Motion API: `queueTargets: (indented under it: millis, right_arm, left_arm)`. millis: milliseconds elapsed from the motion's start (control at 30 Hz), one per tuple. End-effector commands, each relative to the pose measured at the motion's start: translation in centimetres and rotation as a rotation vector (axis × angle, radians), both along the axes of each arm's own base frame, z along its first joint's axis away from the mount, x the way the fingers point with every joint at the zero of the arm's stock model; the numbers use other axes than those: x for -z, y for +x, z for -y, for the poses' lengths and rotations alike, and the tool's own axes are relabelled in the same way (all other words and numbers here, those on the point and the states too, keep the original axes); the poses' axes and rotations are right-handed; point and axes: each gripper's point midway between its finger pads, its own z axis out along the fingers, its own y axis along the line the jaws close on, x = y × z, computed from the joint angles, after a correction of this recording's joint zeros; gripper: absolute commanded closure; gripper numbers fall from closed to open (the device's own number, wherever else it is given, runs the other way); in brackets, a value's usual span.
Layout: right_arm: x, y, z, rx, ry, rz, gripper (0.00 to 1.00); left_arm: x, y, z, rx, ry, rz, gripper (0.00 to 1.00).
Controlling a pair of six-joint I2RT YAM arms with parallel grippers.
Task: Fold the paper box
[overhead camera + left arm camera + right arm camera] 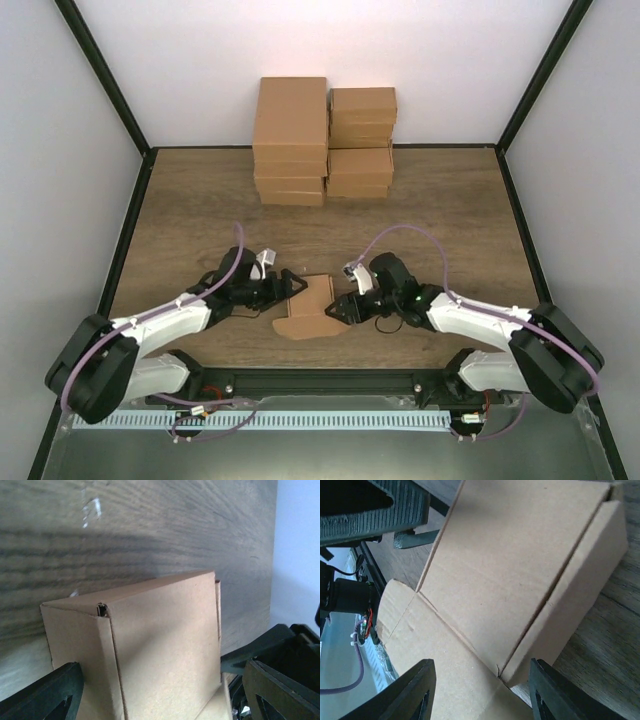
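The paper box (310,303) is a small tan cardboard piece, partly folded, lying near the table's front between my two grippers. In the left wrist view the paper box (160,645) shows a raised side wall and a broad panel. My left gripper (162,680) stands open and wide, one finger on each side of it, and a gap shows at the right finger (280,690). In the right wrist view a flat flap (440,670) spreads from the folded body (510,570). My right gripper (481,680) is open around the box's near corner. From above, the left gripper (288,287) and right gripper (340,306) flank the box.
Two stacks of larger brown cartons (291,140) (361,140) stand at the back of the wooden table (200,210). Black frame posts and pale walls close in the sides. The two grippers sit close together, and the right one (272,642) shows in the left wrist view.
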Motion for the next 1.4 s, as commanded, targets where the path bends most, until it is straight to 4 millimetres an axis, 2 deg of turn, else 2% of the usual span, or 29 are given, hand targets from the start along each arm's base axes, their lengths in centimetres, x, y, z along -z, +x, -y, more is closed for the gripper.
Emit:
queueTargets:
  millis: [0, 133, 300, 433, 533, 700, 867, 967, 1167, 1367]
  right_arm:
    - [-1.0, 0.0, 0.3, 0.034, 0.013, 0.014, 0.45]
    - [-1.2, 2.3, 2.1, 0.116, -0.039, 0.048, 0.38]
    - [-3.4, 6.3, 3.9, 0.201, -0.052, 0.149, 0.32]
    - [-4.0, 8.7, 3.4, 0.194, -0.065, 0.187, 0.30]
    - [-3.9, 10.1, 2.7, 0.175, -0.056, 0.196, 0.30]
    - [-3.5, 12.1, 1.7, 0.132, -0.011, 0.172, 0.30]
    - [-2.3, 12.5, 0.2, 0.066, 0.032, 0.120, 0.31]
    - [-1.5, 12.6, 0.1, 0.053, 0.044, 0.095, 0.31]
    - [-0.3, 12.0, -0.3, 0.003, 0.081, 0.027, 0.32]
    - [0.3, 10.9, -0.4, -0.023, 0.111, -0.004, 0.33]
  left_arm:
    - [-2.9, 2.3, 2.2, 0.050, -0.061, 0.113, 0.10]
    - [-3.0, 3.0, 3.2, 0.078, -0.071, 0.110, 0.11]
    - [-3.2, 3.9, 3.5, 0.091, -0.042, 0.138, 0.11]
    - [-3.6, 4.7, 3.4, 0.100, 0.004, 0.178, 0.11]
    - [-4.8, 5.2, 2.1, 0.077, 0.087, 0.245, 0.11]
    - [-6.3, 4.1, 0.2, 0.083, 0.163, 0.301, 0.07]
    - [-6.2, 1.9, -0.1, 0.124, 0.131, 0.265, 0.07]
    - [-6.5, 1.0, -0.3, 0.136, 0.105, 0.274, 0.06]
    - [-7.7, 0.5, -0.5, 0.149, 0.086, 0.332, 0.04]
    - [-7.9, 0.5, 0.0, 0.172, 0.074, 0.330, 0.04]
